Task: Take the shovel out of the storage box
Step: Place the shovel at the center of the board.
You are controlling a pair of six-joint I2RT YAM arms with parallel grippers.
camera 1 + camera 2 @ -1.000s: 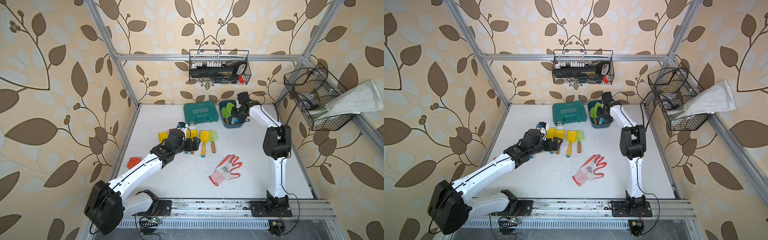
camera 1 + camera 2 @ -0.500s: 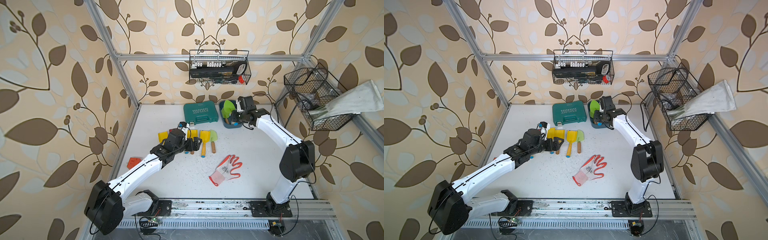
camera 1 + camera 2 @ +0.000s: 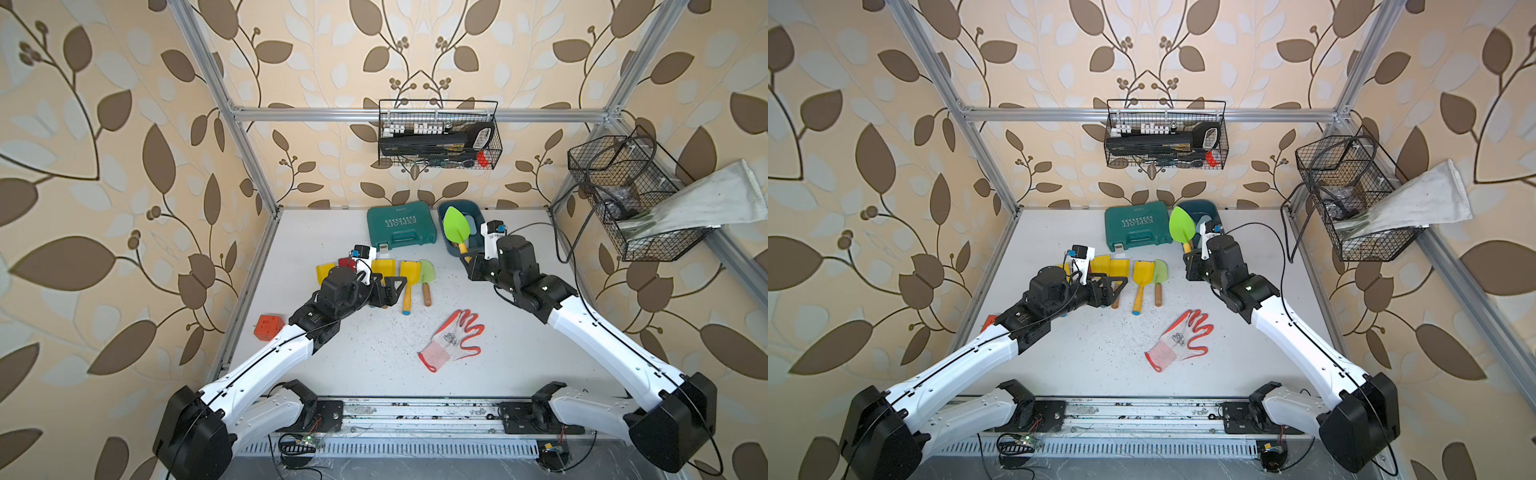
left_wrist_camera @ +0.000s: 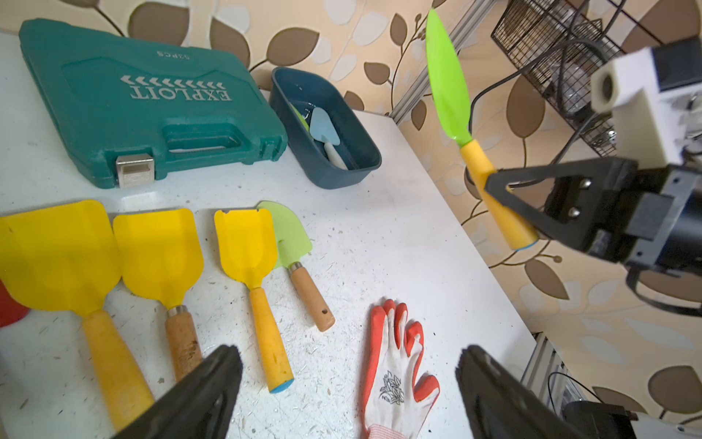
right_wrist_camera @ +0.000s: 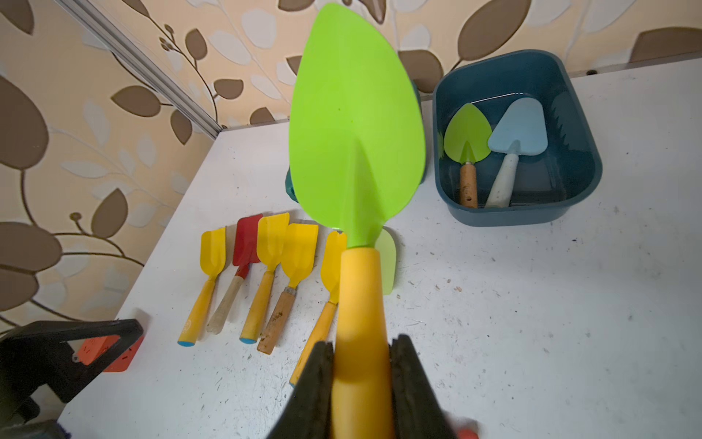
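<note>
Table (image 3: 519,365) fills center frame in both top views. At its upper edge, just right of center, you've got the storage box (image 3: 473,209) w/ two small trowels (image 5: 468,137) inside. The shovel (image 3: 456,224), green blade, is lifted out, beside the box. R gripper (image 5: 361,365) is clamped on its yellow handle; L gripper (image 4: 347,357) jaws wide apart, empty.
</note>
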